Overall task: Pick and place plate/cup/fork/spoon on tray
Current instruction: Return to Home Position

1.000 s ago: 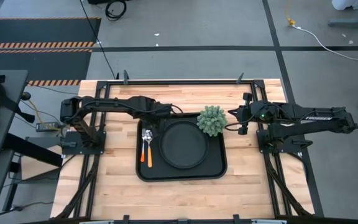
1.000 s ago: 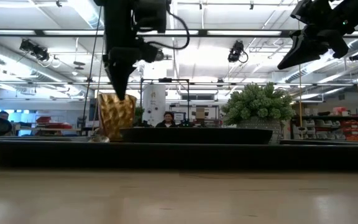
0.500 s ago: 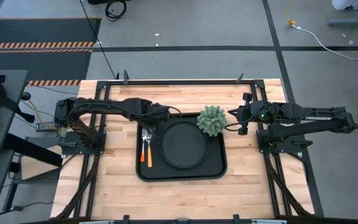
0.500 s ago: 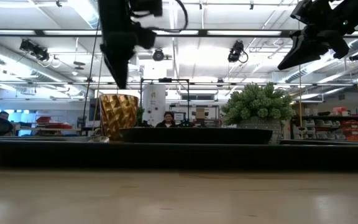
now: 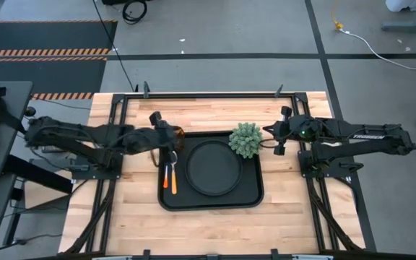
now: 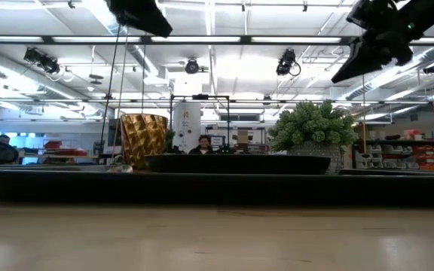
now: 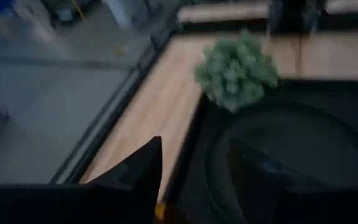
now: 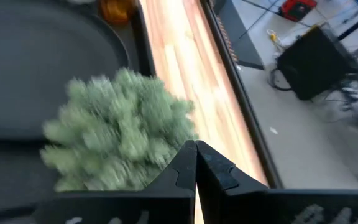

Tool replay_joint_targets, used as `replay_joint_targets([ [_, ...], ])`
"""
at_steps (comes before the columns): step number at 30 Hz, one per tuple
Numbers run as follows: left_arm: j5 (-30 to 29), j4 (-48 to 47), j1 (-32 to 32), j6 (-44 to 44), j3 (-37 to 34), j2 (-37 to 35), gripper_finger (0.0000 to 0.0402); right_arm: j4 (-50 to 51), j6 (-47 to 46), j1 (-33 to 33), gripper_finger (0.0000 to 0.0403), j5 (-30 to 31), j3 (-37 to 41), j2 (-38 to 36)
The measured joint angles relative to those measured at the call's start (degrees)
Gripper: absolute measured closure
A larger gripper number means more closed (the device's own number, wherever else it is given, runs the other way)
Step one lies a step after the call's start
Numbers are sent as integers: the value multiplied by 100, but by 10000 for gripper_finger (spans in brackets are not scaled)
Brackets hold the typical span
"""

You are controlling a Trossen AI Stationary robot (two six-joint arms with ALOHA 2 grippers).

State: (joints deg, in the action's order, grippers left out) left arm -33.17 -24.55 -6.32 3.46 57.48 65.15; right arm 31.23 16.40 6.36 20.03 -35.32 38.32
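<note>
Wood of the table (image 5: 208, 231) lies bare along the near edge. Just beyond it sits the tray (image 5: 193, 206), with the plate (image 5: 211, 170) flat at its centre. At the tray's 9 o'clock, the fork (image 5: 166, 180) and the spoon (image 5: 173, 173) lie side by side inside the rim, handles toward me. At 11 o'clock the cup (image 5: 178, 133) stands upright at the far-left corner; from above I cannot tell whether it sits fully inside the rim, though the level view suggests it does. My left gripper (image 5: 170, 139) hangs high above that corner, fingers apart and holding nothing. As I judge it, all four pieces are placed and the step is getting clear. I would keep the fingers spread, stay at this height, and draw the arm off toward 9 o'clock so nothing brushes the cup or sweeps the cutlery. At 1 o'clock a small green plant (image 5: 246, 139) sits on the tray's far-right corner. The right gripper (image 5: 267, 137) waits just beside it at 3 o'clock, raised, fingers pressed together on nothing. Past the table is grey workshop floor with hazard striping (image 5: 42, 50), a lit ceiling, shelving, and a seated person (image 6: 204, 143) far off.
</note>
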Motion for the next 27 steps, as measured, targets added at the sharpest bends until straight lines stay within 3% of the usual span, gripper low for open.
replay_joint_targets([
  [4,140,1743,349,-256,-1333,-706,236,-900,-396,82,395,-952,-159,159],
  [8,1084,2844,883,-240,-1895,-1144,260,-1798,-629,135,395,-1922,-205,216],
  [14,1494,2428,1026,-165,-1837,-1877,322,-1489,-1075,-264,396,-2419,-196,-260],
  [18,1345,1431,589,477,-1922,-2662,381,-1347,-1310,-1165,399,-2045,-153,-1173],
  [20,1001,1486,163,637,-2125,-3018,394,-1317,-1374,-1591,399,-1666,25,-1756],
  [24,83,3099,-622,46,-3067,-3504,392,-1339,-1480,-2075,399,-1151,452,-2799],
  [27,124,4849,-798,-527,-3858,-3588,397,-1496,-1598,-2164,399,-1094,714,-3407],
])
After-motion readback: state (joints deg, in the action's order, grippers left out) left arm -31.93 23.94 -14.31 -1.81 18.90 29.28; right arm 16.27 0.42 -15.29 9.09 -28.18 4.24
